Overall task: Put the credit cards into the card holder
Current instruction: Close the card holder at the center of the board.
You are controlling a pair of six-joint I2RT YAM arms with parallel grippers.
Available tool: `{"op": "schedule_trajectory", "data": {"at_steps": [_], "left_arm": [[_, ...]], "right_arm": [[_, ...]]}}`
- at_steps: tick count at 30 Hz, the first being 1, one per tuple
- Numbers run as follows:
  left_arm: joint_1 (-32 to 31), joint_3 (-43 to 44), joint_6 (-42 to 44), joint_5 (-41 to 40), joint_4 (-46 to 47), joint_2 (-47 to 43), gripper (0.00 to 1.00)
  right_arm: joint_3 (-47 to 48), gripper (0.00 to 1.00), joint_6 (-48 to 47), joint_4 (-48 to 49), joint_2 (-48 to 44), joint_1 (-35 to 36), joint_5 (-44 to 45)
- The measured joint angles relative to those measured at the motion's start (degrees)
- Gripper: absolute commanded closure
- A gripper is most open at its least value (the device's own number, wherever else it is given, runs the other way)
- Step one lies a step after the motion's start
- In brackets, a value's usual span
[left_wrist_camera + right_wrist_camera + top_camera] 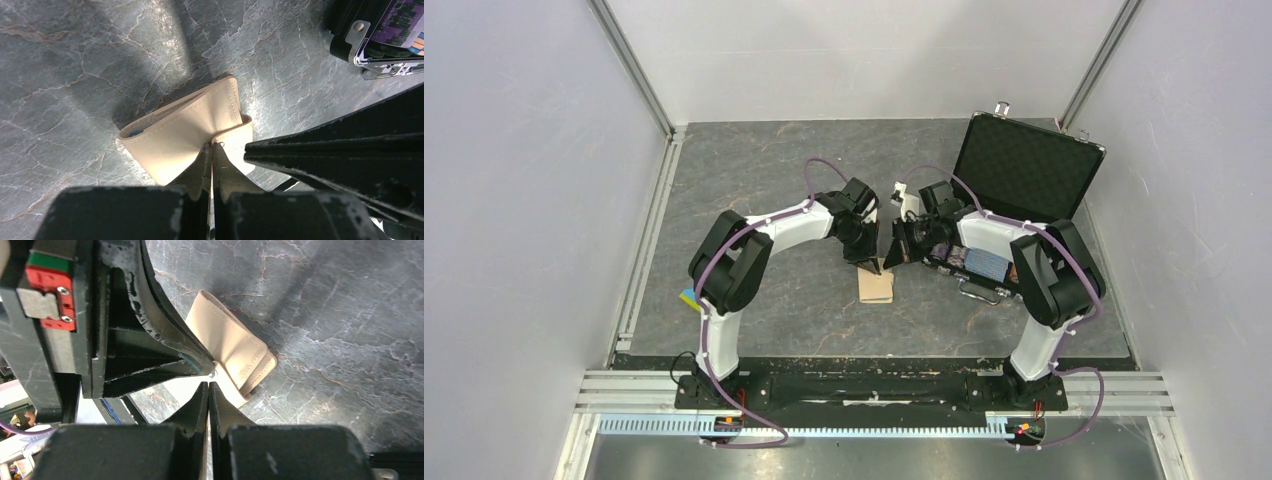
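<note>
The tan card holder (876, 290) lies folded on the dark table between the arms. It also shows in the left wrist view (180, 130) and the right wrist view (225, 340). My left gripper (871, 262) (212, 146) is shut, pinching the holder's flap by the snap and pulling the leather up to its tips. My right gripper (887, 260) (208, 383) is shut too, tips on the same pale flap, right against the left tips. No credit card shows clearly in any view.
An open black case (1024, 165) stands at the back right, its tray of poker chips (984, 262) (395, 25) close beside my right arm. A small blue-yellow block (689, 298) sits by my left arm. Grey walls close the table's sides.
</note>
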Motion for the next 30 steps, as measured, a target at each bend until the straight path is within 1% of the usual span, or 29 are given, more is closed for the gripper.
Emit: {"op": "schedule_trajectory", "data": {"at_steps": [7,30], "left_arm": [[-0.46,0.00,0.02,-1.11,-0.35,-0.48,0.98],[-0.83,-0.48,0.04,-1.79,-1.79,-2.14,0.98]], "right_arm": [[0.00,1.00,0.00,-0.04,0.02,1.16,0.02],[0.00,1.00,-0.35,-0.76,1.31,1.46,0.02]]}}
